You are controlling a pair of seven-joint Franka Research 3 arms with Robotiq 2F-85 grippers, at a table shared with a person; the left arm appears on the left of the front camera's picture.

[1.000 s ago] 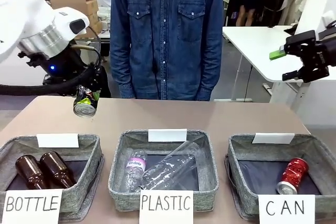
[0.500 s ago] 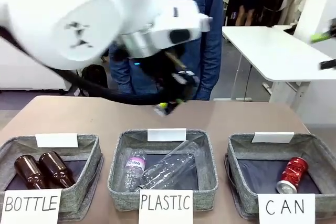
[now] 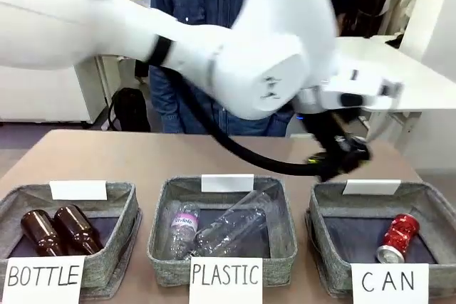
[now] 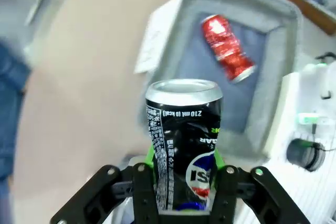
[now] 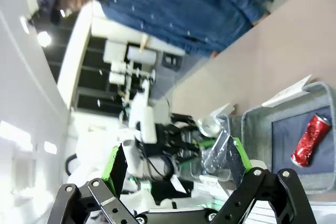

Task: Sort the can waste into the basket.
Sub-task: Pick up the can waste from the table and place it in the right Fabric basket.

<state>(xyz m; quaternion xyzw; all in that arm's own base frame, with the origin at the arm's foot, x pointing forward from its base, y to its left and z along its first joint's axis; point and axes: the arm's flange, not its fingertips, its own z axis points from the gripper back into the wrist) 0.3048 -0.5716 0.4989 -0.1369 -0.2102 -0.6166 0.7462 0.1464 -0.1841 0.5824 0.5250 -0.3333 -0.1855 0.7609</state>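
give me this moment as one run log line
left gripper: shut on black can | right gripper: open | red can: in CAN basket

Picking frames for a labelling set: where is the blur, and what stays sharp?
Front view: the left arm is motion-smeared, while the baskets' signs read crisply. Left wrist view: the black can is sharp, and the table and red can behind are soft. Right wrist view: strongly tilted and wide-angle, with glaring lights.

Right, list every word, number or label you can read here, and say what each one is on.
"BOTTLE": sign on the left basket.
"PLASTIC": sign on the middle basket.
"CAN": sign on the right basket.
"210 ml (0 kcal)": rim band of the black can in the left gripper.
Bottle label, the can's side print: too small to read.
Cards on the far rims: blank.
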